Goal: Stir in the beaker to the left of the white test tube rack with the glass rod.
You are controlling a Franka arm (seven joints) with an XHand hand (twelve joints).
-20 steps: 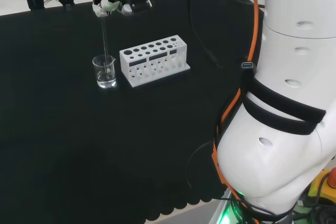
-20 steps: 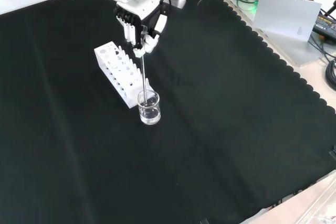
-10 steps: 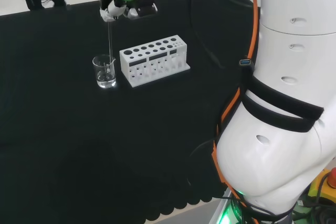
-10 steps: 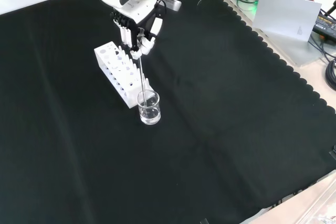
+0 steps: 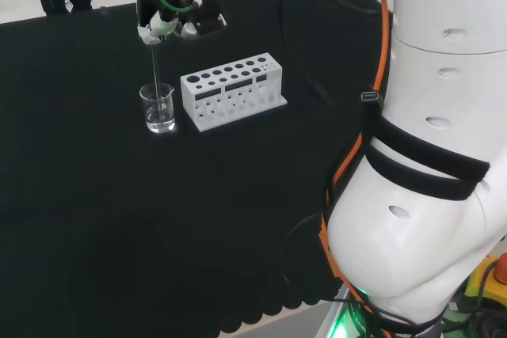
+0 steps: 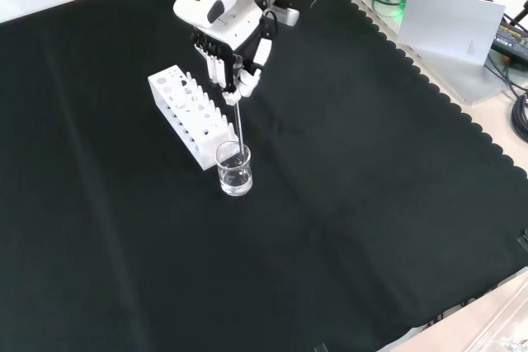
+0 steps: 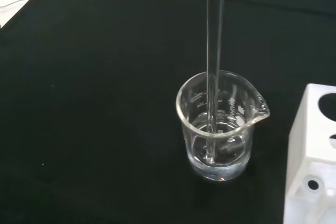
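A small clear glass beaker (image 5: 159, 108) (image 6: 234, 169) (image 7: 219, 124) stands on the black cloth just beside the end of the white test tube rack (image 5: 232, 89) (image 6: 189, 107) (image 7: 313, 156). It holds a little clear liquid. The hand (image 5: 173, 15) (image 6: 233, 59) hangs above the beaker, its fingers curled round the top of a thin glass rod (image 5: 154, 65) (image 6: 238, 121) (image 7: 214, 66). The rod runs down into the beaker, and in the wrist view its tip rests in the liquid near the bottom.
The arm's big white links (image 5: 436, 156) fill the right of the head view. Cables, a grey sheet (image 6: 454, 22) and gear lie past the cloth's scalloped edge at the right of the front view. Dark cables (image 5: 301, 53) trail on the cloth behind the rack.
The hand has swung the rod's top sideways and back again, to the right in the front view now, while the tip stays in the beaker. Beaker and rack have not moved.
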